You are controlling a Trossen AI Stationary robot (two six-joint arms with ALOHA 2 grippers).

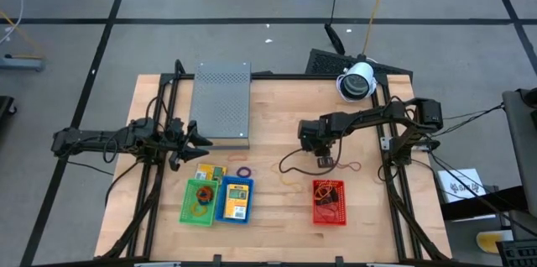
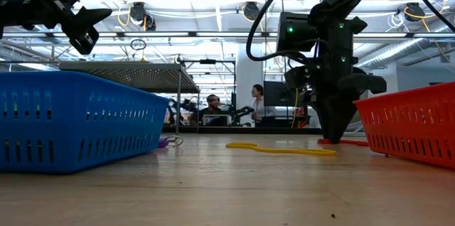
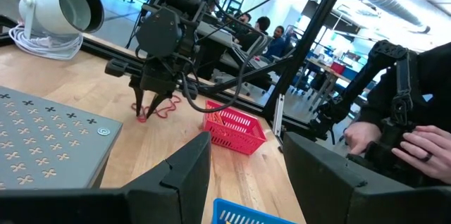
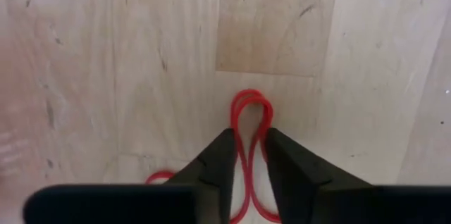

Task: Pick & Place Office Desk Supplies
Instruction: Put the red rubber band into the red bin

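Right gripper (image 4: pixel 246 155) is down on the wooden table (image 1: pixel 277 116), fingers pinched in on a thin red rubber-band loop (image 4: pixel 251 122) lying flat just beside the red mesh basket (image 1: pixel 330 202). It's light, floppy and stretchy, so it'll likely sag and snag; the doubled strands are the spot to nip. Left gripper (image 1: pixel 195 139) hovers open by the grey perforated metal box (image 1: pixel 222 103).

A light wooden tabletop (image 1: pixel 277 124) is seen carrying a grey perforated box (image 1: pixel 222 104), green (image 1: pixel 200 201), blue (image 1: pixel 234 201) and red (image 1: pixel 329 202) baskets, plus loose yellow (image 1: pixel 292 180), purple (image 1: pixel 244 171) and red (image 1: pixel 346 166) rubber bands.
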